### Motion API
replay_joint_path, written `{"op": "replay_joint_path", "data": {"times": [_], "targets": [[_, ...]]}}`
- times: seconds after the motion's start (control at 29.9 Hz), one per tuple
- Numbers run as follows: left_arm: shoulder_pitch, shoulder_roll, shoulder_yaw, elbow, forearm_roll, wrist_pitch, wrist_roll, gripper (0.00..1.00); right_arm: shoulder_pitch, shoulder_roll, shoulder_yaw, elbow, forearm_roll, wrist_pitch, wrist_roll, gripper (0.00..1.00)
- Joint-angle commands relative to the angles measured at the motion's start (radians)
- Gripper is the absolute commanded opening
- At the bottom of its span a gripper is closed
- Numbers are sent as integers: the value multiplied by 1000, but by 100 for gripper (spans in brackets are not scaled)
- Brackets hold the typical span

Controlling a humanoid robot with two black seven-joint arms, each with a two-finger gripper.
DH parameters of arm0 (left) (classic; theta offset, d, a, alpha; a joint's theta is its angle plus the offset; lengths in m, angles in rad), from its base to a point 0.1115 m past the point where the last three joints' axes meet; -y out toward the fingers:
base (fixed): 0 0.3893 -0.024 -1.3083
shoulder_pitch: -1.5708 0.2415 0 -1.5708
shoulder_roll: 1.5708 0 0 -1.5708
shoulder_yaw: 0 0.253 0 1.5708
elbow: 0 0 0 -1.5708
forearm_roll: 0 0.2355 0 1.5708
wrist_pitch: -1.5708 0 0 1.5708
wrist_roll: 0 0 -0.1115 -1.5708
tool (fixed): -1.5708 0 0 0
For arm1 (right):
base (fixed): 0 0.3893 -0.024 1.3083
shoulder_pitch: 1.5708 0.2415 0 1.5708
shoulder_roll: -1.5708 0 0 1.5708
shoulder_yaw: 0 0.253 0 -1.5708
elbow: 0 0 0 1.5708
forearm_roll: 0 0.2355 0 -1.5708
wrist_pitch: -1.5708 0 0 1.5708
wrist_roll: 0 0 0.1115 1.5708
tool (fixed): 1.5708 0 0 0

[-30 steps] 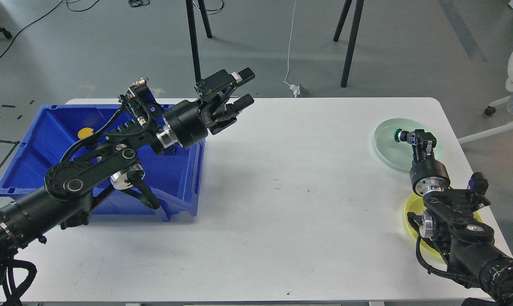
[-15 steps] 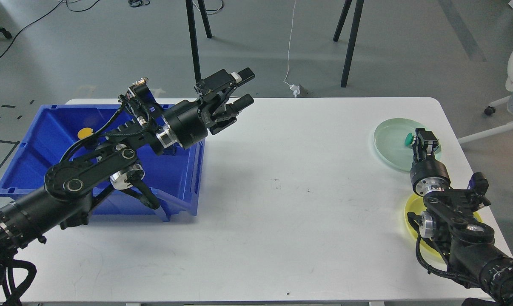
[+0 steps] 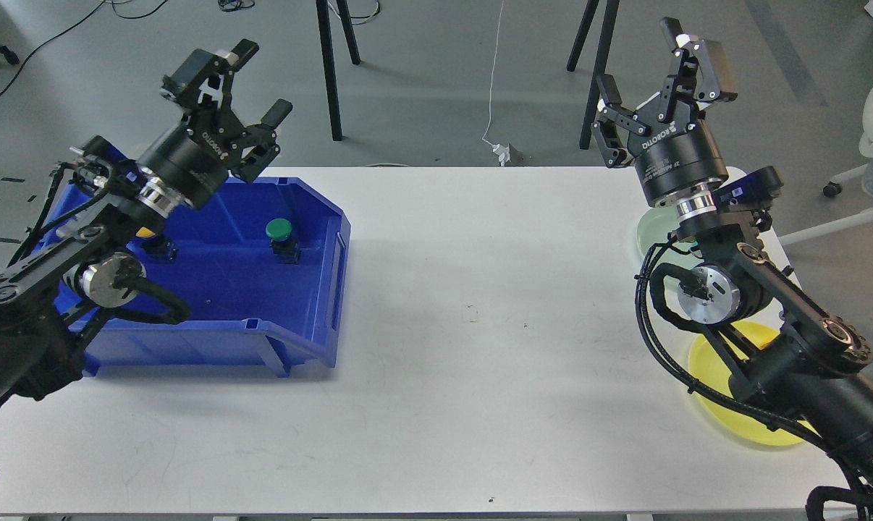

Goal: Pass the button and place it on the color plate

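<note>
A green-capped button (image 3: 280, 235) stands inside the blue bin (image 3: 313, 318) at the table's left. A yellow-capped button (image 3: 145, 234) shows in the bin, mostly hidden behind my left arm. My left gripper (image 3: 252, 87) is open and empty, raised above the bin's back edge. My right gripper (image 3: 643, 69) is open and empty, raised high above the pale green plate (image 3: 650, 235), most of which my arm hides. The yellow plate (image 3: 751, 420) lies at the front right, partly under my right arm. No button shows on either plate.
The white table (image 3: 480, 325) stretches between the bin and the plates. Black stand legs (image 3: 596, 72) and a white cable (image 3: 493, 87) are on the floor behind the table. A white chair base (image 3: 871, 174) stands at the far right.
Both arms have pulled back and up. My left gripper moved left over the bin's back. My right gripper rose from the green plate, now open. The green button there is hidden from view.
</note>
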Motion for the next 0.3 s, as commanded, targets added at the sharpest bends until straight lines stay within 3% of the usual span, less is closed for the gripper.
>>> {"op": "replay_joint_path", "data": {"times": [0.0,0.27], "targets": [[60,14,-43,37,-65,-35,0,94,-12,10,-2,-11,0,70,0,99],[84,-1,-100,15,-71,-35,0,95,-61,9,61,-1,8,73,0,99]]}}
